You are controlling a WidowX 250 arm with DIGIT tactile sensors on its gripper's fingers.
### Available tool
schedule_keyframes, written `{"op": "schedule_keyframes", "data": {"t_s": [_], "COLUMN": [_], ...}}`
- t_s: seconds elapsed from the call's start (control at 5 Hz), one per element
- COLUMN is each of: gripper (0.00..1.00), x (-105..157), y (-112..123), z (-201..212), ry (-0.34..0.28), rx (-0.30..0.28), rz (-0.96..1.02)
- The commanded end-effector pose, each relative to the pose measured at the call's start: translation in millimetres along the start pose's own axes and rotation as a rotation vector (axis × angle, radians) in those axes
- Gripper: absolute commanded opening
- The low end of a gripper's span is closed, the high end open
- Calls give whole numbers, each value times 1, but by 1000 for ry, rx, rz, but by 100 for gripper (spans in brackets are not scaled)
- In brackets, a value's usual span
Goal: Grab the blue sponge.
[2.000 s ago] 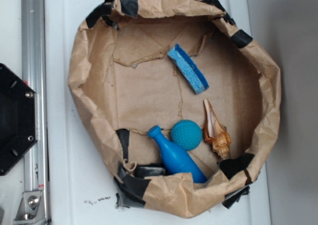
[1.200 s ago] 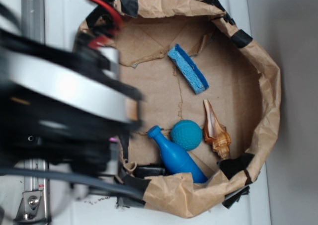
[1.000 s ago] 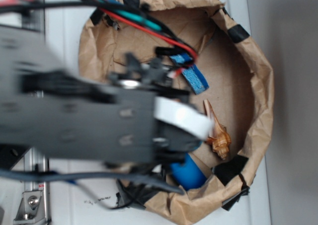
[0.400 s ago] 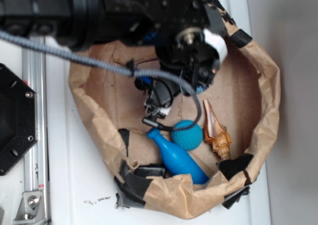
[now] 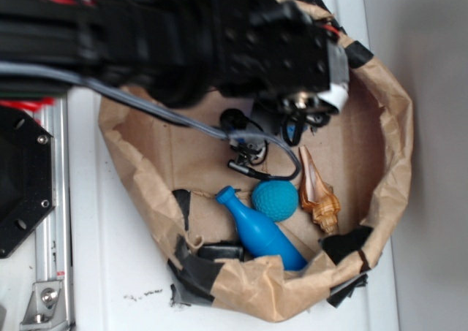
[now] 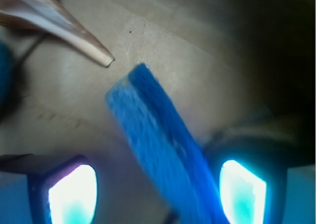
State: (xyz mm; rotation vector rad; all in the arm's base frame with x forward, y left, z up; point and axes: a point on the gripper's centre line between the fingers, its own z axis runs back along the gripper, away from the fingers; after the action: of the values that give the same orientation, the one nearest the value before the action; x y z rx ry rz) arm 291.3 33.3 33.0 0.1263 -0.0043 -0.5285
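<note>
1. A white bench (image 5: 110,272) carried a brown paper tub (image 5: 395,126) patched with black tape.
2. The exterior view hid the blue sponge (image 6: 158,150) under the arm.
3. The wrist view showed it between the parted claw (image 6: 158,194) fingers (image 6: 74,194), low centre.

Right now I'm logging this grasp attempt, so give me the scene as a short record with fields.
target: blue sponge, lying between the two fingers
gripper: open, straddling the sponge, not closed on it
container: brown paper-lined bin
other items: blue bottle, teal ball, seashell
nearest neighbour: seashell tip close to the sponge's end, apart
exterior view: arm hides most of the sponge
</note>
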Motion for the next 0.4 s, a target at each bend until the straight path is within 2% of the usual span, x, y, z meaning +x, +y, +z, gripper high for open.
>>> {"op": "schedule_keyframes", "data": {"t_s": [0.0,0.2], "gripper": [100,0], "x": [26,25], "y": [-22,-19], "z": [-23,-23], "ry": [19,17], "rx": [-12,-14], "rz": [-57,-21]}}
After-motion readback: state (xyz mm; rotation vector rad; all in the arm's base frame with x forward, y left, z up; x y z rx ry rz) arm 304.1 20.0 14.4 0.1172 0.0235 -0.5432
